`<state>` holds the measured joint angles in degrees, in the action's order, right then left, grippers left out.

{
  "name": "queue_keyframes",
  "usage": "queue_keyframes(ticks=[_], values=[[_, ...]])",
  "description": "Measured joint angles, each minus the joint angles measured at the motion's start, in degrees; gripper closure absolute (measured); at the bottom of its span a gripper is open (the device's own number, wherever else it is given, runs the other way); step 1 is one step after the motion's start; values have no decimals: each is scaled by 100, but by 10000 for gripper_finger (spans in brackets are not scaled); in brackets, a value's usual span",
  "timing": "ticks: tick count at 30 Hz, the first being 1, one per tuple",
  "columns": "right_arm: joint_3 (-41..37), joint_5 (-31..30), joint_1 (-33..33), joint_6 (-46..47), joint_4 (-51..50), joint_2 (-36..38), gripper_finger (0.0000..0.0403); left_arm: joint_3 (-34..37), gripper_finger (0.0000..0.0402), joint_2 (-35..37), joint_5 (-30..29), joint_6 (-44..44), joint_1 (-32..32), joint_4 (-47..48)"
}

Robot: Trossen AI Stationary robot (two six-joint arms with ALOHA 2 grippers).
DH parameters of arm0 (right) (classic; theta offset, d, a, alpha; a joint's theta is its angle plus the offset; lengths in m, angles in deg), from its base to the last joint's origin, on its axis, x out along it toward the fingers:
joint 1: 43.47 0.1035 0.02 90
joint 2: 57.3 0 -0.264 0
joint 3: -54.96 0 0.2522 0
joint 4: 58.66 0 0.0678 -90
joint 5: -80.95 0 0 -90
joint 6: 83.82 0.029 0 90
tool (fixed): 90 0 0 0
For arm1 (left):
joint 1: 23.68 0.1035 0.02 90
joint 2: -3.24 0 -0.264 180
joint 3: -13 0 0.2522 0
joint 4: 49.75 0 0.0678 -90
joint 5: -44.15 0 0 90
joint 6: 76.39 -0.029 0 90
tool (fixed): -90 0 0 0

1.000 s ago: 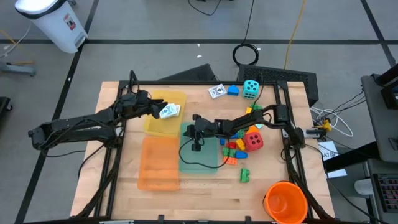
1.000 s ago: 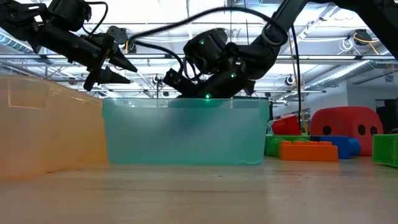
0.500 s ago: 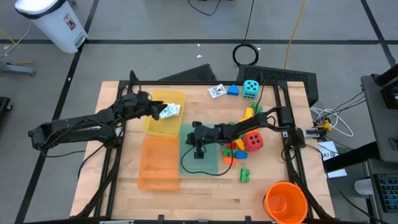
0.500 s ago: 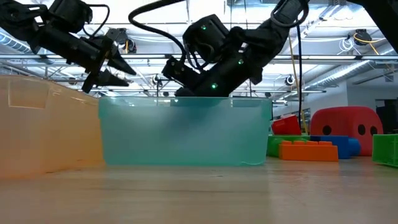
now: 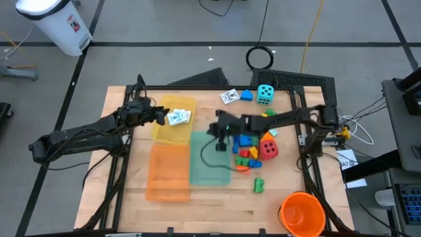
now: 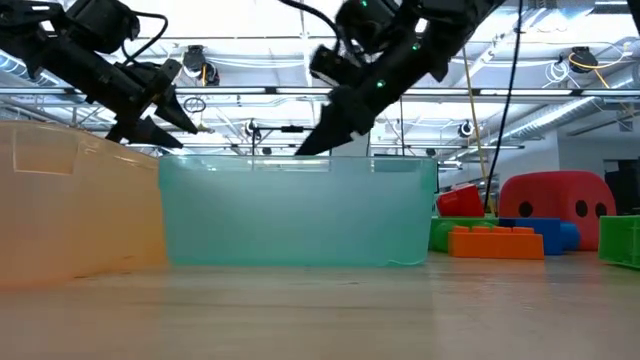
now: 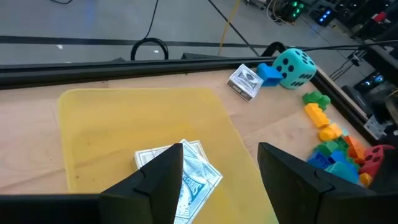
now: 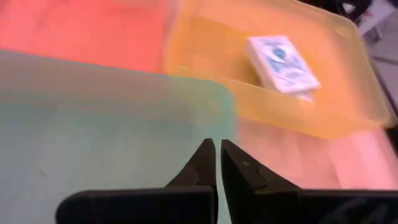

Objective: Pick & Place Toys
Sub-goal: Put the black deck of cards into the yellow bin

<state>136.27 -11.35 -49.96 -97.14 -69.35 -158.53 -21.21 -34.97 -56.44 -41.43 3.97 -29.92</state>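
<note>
Yellow tray [image 5: 172,123] holds white cards [image 5: 177,117] beneath the left gripper [image 7: 219,168], fingers spread and empty. The right gripper [image 8: 217,163], pressed together, hangs over the teal tray [image 5: 209,161]; swinging toward the bricks [image 5: 248,153], it could scatter them.

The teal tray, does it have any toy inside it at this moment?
No. The high view shows the teal tray with only its bare floor, and the right gripper above it holds nothing.

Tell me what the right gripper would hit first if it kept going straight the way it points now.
Probably the floor of the teal tray: the right gripper, fingers shut and empty, points down over it toward the yellow tray. Depth is unclear, so it might instead clear the rim.
</note>
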Motion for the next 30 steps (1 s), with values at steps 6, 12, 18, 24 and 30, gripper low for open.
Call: queue_keyframes(ticks=[6, 12, 18, 24, 30], values=[[-297, 855, -1415, -324, -36, 336, 403, -2, 188, 0, 0, 0, 1, 2], [-450, 807, -2833, 191, 543, -256, 403, -2, 188, 0, -70, -2, 1, -11], [-230, 846, -3239, 262, 604, -1113, 403, -1, 188, 0, -251, 0, 3, -11], [-27, 684, -3053, 652, -447, -883, 403, -2, 188, 0, -254, -20, 3, -11], [-13, 1378, -2560, 967, -992, -439, 403, -2, 188, -2, -254, -19, 2, -13]])
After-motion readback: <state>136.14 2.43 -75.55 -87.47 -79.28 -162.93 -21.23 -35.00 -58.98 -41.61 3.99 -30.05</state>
